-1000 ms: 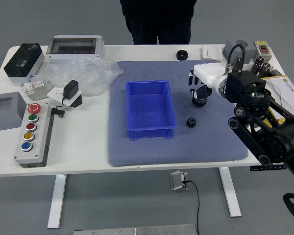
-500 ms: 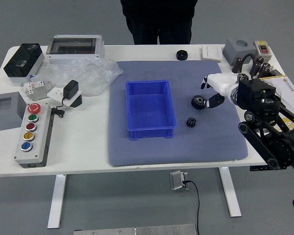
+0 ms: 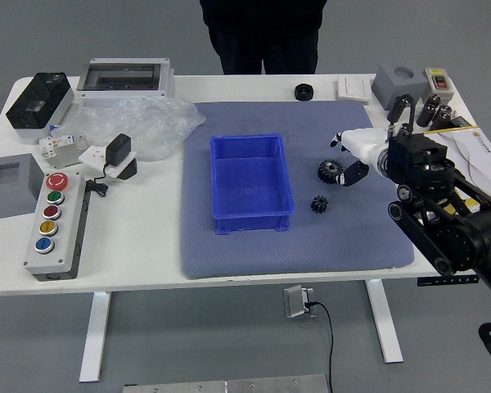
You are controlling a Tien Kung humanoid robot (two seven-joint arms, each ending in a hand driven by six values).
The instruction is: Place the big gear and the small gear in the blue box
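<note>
White table (image 3: pixel 139 246) with a gray mat (image 3: pixel 229 255), partly beneath the right hand (image 3: pixel 368 149). Left of the hand are a big gear (image 3: pixel 330 171), small gear (image 3: pixel 319 205) and blue box (image 3: pixel 250 223); farther left, a button panel (image 3: pixel 52 263).

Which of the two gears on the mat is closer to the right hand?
The big gear, right by the fingertips of the right hand. The small gear lies farther from that hand, lower in the picture.

On the mat (image 3: pixel 311 254), the box (image 3: pixel 254 223) lies left of the small gear (image 3: pixel 319 204), which sits before the big gear (image 3: pixel 330 171).
</note>
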